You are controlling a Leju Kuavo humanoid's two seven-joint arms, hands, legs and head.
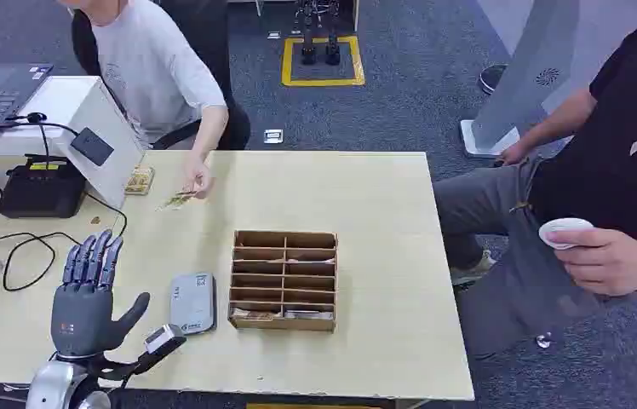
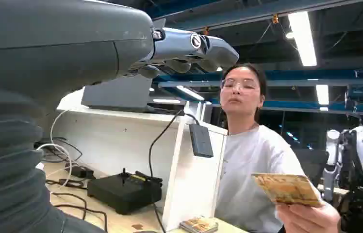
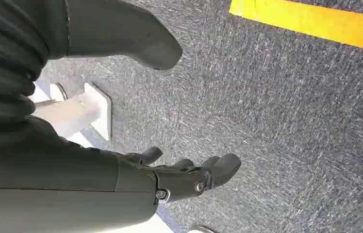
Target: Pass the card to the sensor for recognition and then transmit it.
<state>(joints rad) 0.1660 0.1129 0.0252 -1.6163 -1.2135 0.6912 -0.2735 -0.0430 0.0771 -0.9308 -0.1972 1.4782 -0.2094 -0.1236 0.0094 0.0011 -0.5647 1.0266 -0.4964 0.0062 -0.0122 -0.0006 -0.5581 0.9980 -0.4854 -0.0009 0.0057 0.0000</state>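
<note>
Our left hand (image 1: 85,298) waits with fingers spread and nothing in it beside the sensor (image 1: 192,302); the card (image 2: 286,188) is in the person's hand (image 2: 310,217), so scanning and passing remain.

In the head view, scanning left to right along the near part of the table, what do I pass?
Left hand, raised and holding nothing → grey sensor pad lying flat → brown divided box → bare table to its right edge → seated person's hand off the table, holding a small white object.
</note>
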